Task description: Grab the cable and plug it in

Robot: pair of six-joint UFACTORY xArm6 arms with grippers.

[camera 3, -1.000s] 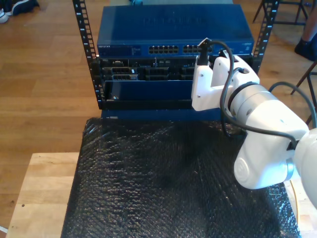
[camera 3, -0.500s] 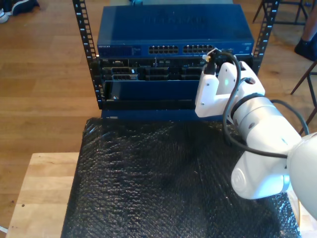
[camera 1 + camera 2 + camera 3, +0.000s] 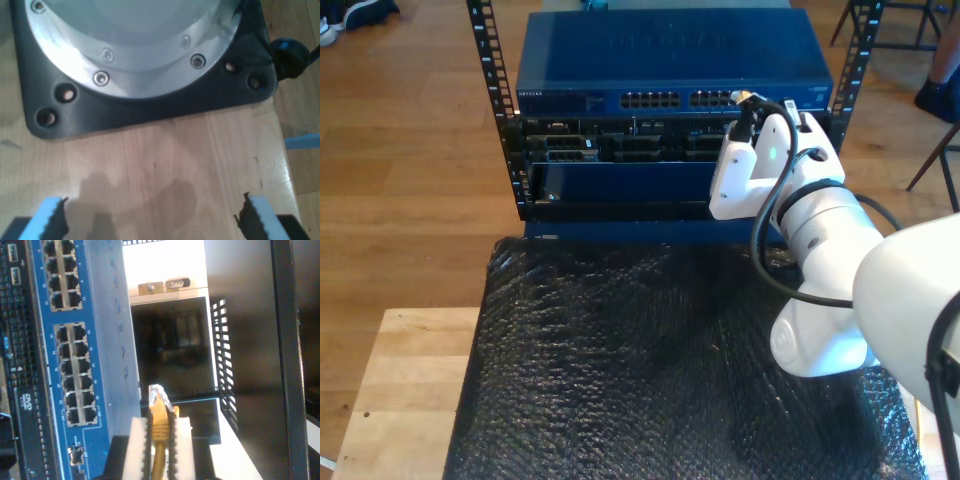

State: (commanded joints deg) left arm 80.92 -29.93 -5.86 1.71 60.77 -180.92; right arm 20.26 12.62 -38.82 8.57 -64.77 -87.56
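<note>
**Yellow network cable held up to the switch's ports**

My second gripper [image 3: 159,450] has its two pale ribbed pads [image 3: 136,445] pressed together on the cable [image 3: 159,437], a thin yellow network cable. The pads pinch it just behind its yellow boot, and the small clear plug [image 3: 157,392] sticks out past the fingertips, free in the air. In the second wrist view the plug sits just beside the blue network switch [image 3: 105,340], near the edge of its face, close to a block of empty dark ports [image 3: 75,375] but not inside any of them. Dark glossy panels lie beyond the plug.

In the exterior view, the white arm [image 3: 820,240] carrying this gripper reaches in from the view's right, across a black bubble-wrap sheet [image 3: 620,370] on a wooden table [image 3: 405,390]. Its tip [image 3: 745,105] is raised to the level of the switch's port row [image 3: 685,99], at that row's right end as this view shows it. The blue switch [image 3: 670,50] sits at the top of a black equipment rack [image 3: 490,100] at the far edge of the table, with more dark gear below it. A thick black robot cable [image 3: 765,240] loops along the arm.

My first gripper [image 3: 152,220] has its blue-tipped fingers [image 3: 50,215] spread wide apart, holding nothing. It hangs over bare light wood [image 3: 165,160], near a black base plate [image 3: 150,105] that carries a round silver flange [image 3: 130,45].
</note>
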